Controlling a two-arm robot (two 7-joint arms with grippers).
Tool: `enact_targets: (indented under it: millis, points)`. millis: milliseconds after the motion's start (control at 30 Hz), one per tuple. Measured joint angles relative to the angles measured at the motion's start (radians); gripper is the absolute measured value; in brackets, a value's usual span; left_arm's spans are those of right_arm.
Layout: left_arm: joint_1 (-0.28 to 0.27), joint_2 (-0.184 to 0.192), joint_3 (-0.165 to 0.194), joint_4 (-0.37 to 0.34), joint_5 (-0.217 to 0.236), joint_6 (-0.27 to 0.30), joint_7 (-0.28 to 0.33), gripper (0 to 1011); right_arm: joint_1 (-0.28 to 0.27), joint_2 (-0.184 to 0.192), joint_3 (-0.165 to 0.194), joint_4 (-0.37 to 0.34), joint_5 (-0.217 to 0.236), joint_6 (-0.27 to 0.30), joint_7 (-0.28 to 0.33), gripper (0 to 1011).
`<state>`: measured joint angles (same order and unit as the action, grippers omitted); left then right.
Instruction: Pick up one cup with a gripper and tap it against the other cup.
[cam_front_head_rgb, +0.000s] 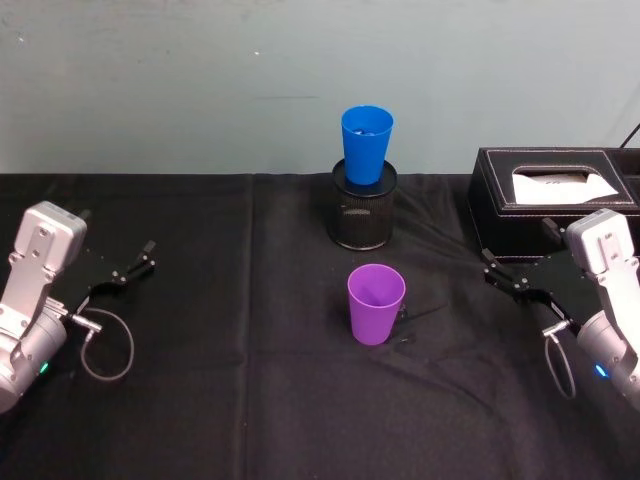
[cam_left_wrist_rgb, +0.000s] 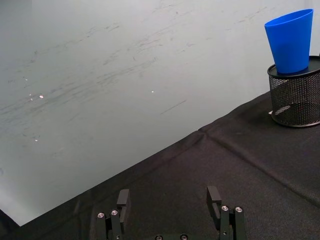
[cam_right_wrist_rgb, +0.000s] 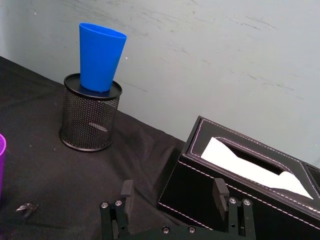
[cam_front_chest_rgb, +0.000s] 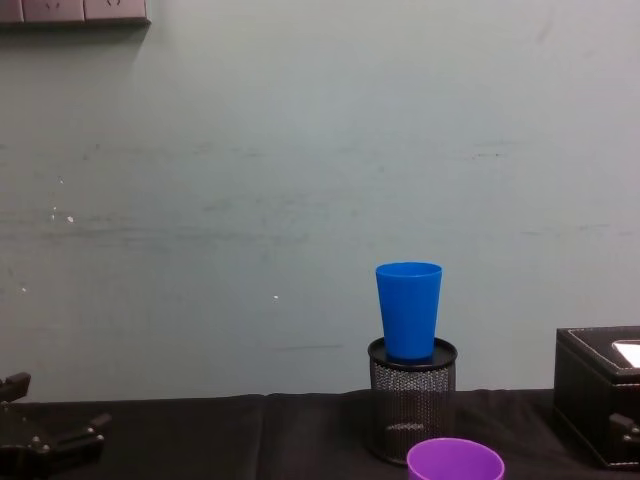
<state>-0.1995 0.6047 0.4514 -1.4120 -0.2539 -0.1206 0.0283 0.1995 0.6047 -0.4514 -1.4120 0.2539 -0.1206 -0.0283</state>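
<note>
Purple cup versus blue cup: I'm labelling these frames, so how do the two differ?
The purple cup stands on the black cloth; the blue cup sits raised on the flat, closed top of the mesh pen holder. The purple cup is nearer the robot; the blue cup is behind it, by the wall. Both are upright, tapered, open-topped and unheld: the left gripper and right gripper are open at the table's sides.

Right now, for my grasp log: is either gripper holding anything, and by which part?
Nothing is held. The left gripper and right gripper sit with jaws open and empty; the purple cup stands free on the table.
</note>
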Motion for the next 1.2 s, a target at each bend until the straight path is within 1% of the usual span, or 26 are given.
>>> enact_targets:
  millis: [1200]
  points:
    - [0.000, 0.000, 0.000, 0.000, 0.000, 0.000, 0.000, 1000, 0.000, 0.000, 0.000, 0.000, 0.000, 0.000, 0.000, 1003]
